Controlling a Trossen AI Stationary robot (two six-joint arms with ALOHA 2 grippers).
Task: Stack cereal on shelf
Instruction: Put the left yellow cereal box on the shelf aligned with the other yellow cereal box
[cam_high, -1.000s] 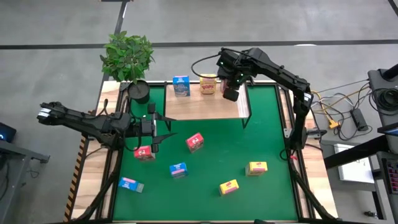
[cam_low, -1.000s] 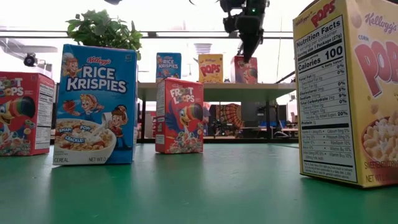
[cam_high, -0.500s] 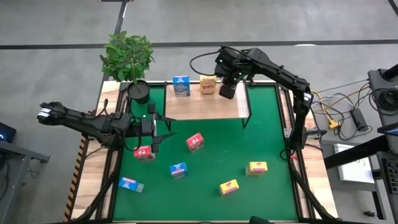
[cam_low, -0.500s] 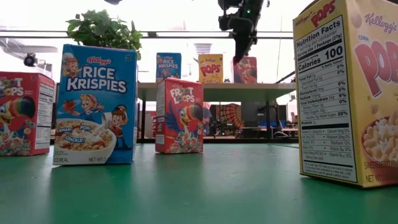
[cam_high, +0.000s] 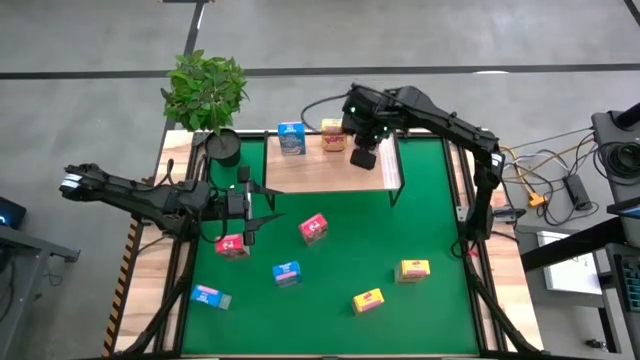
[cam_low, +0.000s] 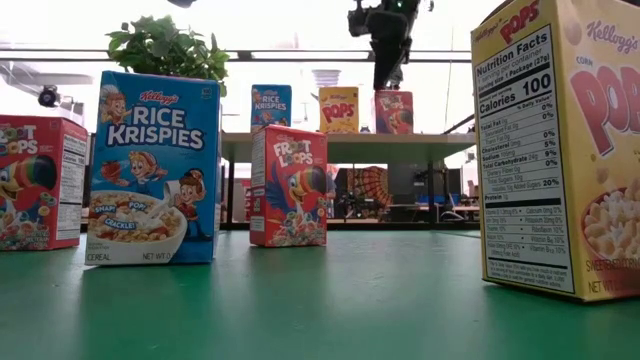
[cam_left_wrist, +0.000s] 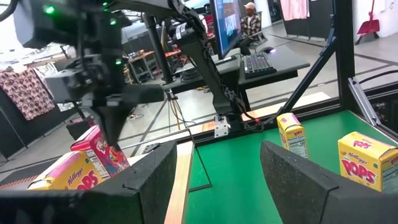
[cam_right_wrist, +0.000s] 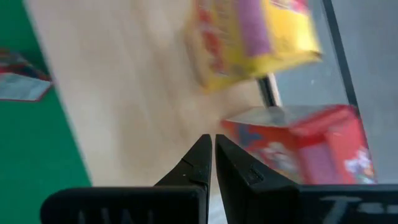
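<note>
Right hand (cam_high: 362, 157), clenched and empty, hovers top centre above the shelf (cam_high: 320, 170); three boxes placed. Next: fetch a worktop box.

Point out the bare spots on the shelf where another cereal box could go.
The shelf is bare along its front, nearer the green mat. Its back edge is crowded: blue box, yellow box and red box stand in a row, with the shut right gripper above the right end.
</note>
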